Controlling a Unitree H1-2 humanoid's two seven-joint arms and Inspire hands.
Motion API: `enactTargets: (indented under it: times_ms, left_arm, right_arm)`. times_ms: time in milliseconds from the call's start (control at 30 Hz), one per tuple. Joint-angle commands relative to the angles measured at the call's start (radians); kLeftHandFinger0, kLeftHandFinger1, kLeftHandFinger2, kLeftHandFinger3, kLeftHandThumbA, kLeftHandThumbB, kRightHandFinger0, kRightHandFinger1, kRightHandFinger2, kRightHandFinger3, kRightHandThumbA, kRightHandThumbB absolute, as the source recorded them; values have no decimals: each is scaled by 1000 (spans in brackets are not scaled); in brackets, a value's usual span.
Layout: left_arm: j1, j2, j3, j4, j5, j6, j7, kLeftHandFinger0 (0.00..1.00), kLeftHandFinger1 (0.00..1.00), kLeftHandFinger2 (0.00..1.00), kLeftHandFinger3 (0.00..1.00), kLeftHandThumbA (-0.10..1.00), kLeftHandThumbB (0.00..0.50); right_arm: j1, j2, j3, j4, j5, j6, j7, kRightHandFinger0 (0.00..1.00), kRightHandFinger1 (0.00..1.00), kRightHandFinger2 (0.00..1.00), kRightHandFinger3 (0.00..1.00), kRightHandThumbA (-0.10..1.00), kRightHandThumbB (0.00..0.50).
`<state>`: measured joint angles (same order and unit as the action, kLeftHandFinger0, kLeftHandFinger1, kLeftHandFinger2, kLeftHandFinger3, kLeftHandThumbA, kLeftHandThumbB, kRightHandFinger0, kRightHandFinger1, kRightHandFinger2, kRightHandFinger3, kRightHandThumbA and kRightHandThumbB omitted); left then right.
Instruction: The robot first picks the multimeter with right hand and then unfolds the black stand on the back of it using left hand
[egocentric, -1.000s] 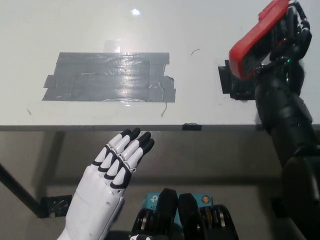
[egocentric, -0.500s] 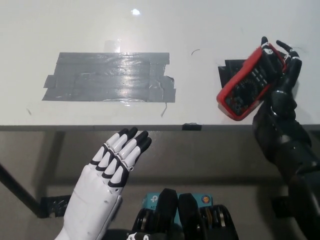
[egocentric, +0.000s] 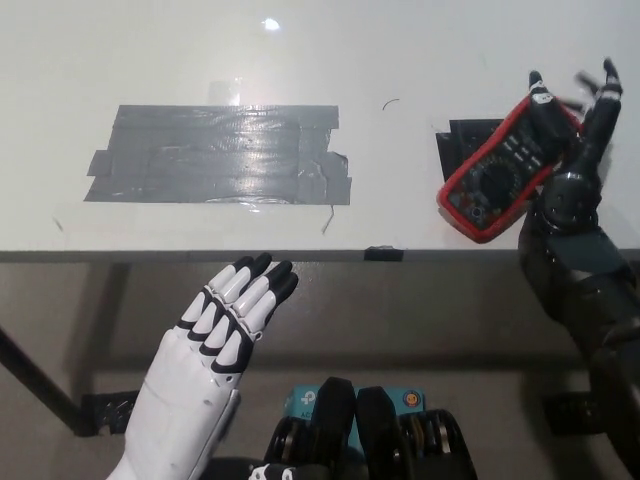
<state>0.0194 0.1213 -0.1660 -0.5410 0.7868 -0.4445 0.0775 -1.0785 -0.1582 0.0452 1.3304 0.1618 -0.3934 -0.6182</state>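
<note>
Two hands show at the white table (egocentric: 420, 40). The black right hand (egocentric: 572, 150) is at the table's right side with its fingers spread around the red multimeter (egocentric: 505, 170), which lies tilted with its dial and buttons facing up, its lower end near the table's front edge; whether the hand grips it or only cradles it cannot be told. A black tape square (egocentric: 462, 140) lies partly under the multimeter. The white left hand (egocentric: 215, 345) hovers below the table edge, open, holding nothing. A grey duct-tape patch (egocentric: 220, 155) is stuck left of centre.
</note>
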Motion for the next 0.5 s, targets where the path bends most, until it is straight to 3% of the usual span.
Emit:
enactTargets:
  times_ms: [0, 167, 200, 300, 467]
  left_arm:
    - [4, 9, 0, -9, -23, -26, 26, 1000, 1000, 1000, 1000, 1000, 322]
    - [3, 7, -1, -1, -24, -26, 36, 1000, 1000, 1000, 1000, 1000, 325]
    - [3, 6, -3, 0, -21, -26, 40, 1000, 1000, 1000, 1000, 1000, 325]
    - [0, 5, -8, 1, -17, -26, 38, 1000, 1000, 1000, 1000, 1000, 336]
    - [-26, 10, -19, 13, -22, -26, 42, 1000, 1000, 1000, 1000, 1000, 328]
  right_arm:
    - [-76, -32, 50, -54, -121, -76, 23, 1000, 1000, 1000, 1000, 688, 334]
    - [-83, -43, 103, -125, -230, -69, -92, 1000, 1000, 1000, 1000, 718, 335]
    - [-85, -46, 108, -132, -242, -63, -102, 1000, 1000, 1000, 1000, 764, 357]
    - [-96, -58, 129, -187, -304, -50, -156, 1000, 1000, 1000, 1000, 772, 339]
    - [-120, -94, 136, -278, -389, -33, -217, 1000, 1000, 1000, 1000, 899, 362]
